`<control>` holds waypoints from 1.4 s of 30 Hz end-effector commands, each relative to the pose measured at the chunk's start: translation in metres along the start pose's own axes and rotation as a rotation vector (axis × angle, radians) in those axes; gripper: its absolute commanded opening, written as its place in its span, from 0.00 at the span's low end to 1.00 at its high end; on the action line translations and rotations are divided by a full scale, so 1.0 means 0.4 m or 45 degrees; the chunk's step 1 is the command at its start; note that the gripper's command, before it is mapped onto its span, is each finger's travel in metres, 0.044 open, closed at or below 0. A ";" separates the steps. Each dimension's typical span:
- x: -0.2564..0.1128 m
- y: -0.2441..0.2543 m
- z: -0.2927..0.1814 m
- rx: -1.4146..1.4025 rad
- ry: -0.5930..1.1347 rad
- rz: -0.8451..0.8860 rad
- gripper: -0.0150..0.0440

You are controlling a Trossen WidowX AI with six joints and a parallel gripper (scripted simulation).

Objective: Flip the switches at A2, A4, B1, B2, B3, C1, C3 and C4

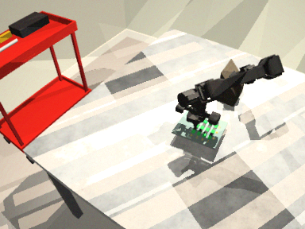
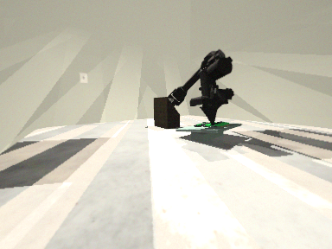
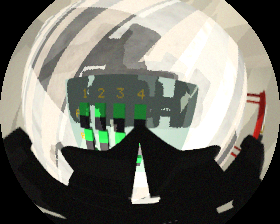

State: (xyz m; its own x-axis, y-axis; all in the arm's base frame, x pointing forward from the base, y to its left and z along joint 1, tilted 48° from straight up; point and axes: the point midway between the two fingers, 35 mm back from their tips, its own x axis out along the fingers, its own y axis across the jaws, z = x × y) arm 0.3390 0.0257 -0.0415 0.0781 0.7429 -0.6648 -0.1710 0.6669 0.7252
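The switch panel (image 1: 180, 132) (image 2: 186, 130) (image 3: 187, 102) lies on the table, with numbers 1 to 4 printed along its far edge. In the wrist view the row A switches A1 (image 3: 84, 110), A2 (image 3: 101, 110), A3 (image 3: 119, 110) and A4 (image 3: 140, 111) show green far halves and dark near halves. Parts of B1 (image 3: 89, 137), B2 (image 3: 103, 137) and B3 (image 3: 119, 136) show below them. My gripper (image 2: 212, 122) (image 3: 139, 127) is shut and empty, pointing down low over the panel in column 4, just nearer than A4. Its fingers hide B4 and most of row C. Which ends are raised is unclear.
A brown block (image 1: 230, 92) (image 2: 166, 112) stands beside the arm. A red cart (image 1: 48, 113) (image 3: 261, 112) stands beyond the table's edge, with a black box (image 1: 29, 25) on top. Strong shadows and bright stripes cross the table.
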 end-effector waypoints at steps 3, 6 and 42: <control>0.002 0.001 0.002 0.004 -0.005 0.005 0.25; 0.003 0.001 0.002 0.004 -0.005 0.005 0.25; -0.156 0.186 -0.092 0.008 0.032 0.006 0.25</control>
State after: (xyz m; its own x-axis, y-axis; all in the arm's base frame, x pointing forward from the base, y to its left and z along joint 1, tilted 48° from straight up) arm 0.2955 0.0206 0.0406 0.0463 0.7427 -0.6680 -0.1740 0.6645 0.7267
